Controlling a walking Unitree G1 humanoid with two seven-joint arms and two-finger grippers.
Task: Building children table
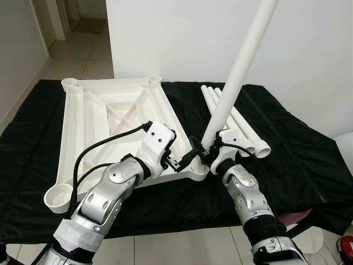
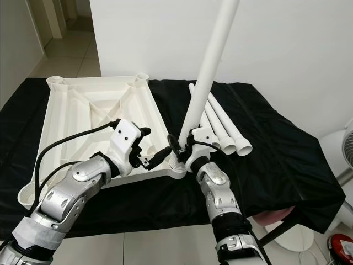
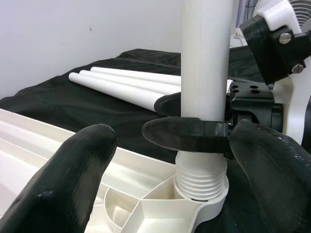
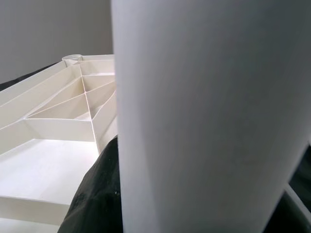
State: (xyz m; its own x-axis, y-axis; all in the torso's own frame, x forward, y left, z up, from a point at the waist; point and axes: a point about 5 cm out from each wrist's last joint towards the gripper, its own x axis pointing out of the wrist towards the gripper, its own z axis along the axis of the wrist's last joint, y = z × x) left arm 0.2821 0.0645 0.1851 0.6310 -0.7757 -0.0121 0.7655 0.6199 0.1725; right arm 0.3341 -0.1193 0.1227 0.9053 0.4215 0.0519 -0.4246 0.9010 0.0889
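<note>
nearest, the right gripper has its fingers clamped round a long white table leg, just above the leg's ribbed threaded end. that end sits in the near corner socket of the upturned white tabletop, and the leg rises tilted up and away toward the wall. just beside it, the left gripper hovers at the same corner, fingers spread wide and holding nothing. the tabletop lies underside up on a desk draped in black cloth. further back, three more white legs lie side by side on the cloth, right of the tabletop.
</note>
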